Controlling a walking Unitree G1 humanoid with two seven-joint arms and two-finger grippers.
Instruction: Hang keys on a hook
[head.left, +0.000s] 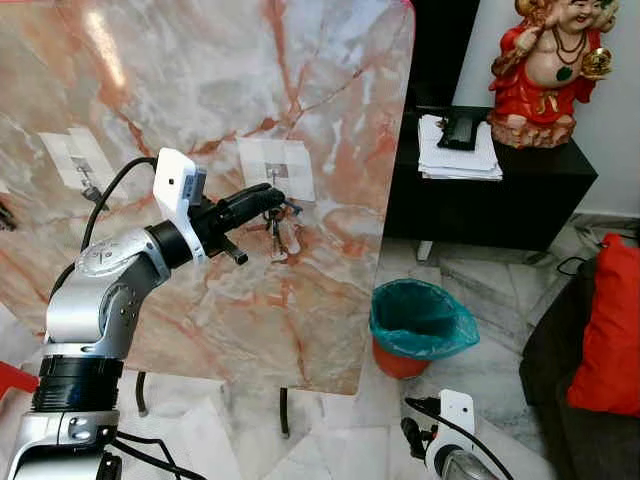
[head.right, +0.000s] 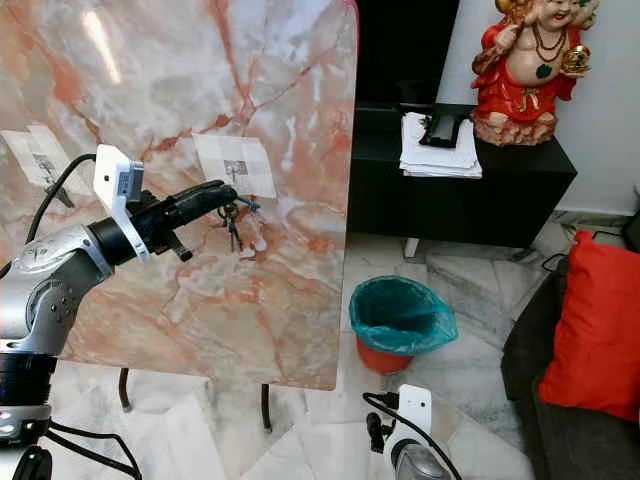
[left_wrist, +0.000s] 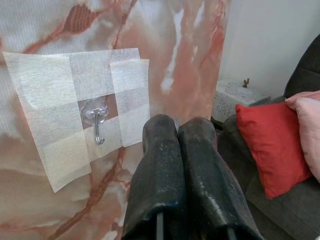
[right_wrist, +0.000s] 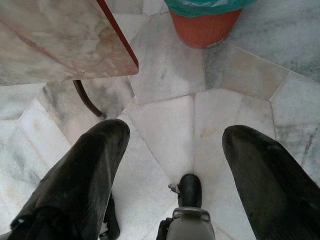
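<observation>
Down by our legs our right gripper (right_wrist: 172, 165) hangs idle over the marble floor (right_wrist: 240, 75), its 2 fingers spread wide with nothing between them. Higher up, our left arm is bent at the elbow and reaches forward and up, wrist roughly level, so that our left gripper (head.left: 268, 196) points at the upright marble slab (head.left: 200, 80). Its fingers are pressed together, and the keys (head.left: 279, 228) dangle from their tips, close against the slab.

Just past the fingertips sits the hook (left_wrist: 98, 123), a small clear-based metal one stuck to the slab under a patch of tape (left_wrist: 60, 90). From the wrist view, our fingertips stand just beside the hook and a little below it, not yet over it.

We judge we are at the final approach, keys carried but not yet hung. Next we need to lift the key ring slightly above the hook's tip, slide it sideways onto the prong, lower, then release.
</observation>
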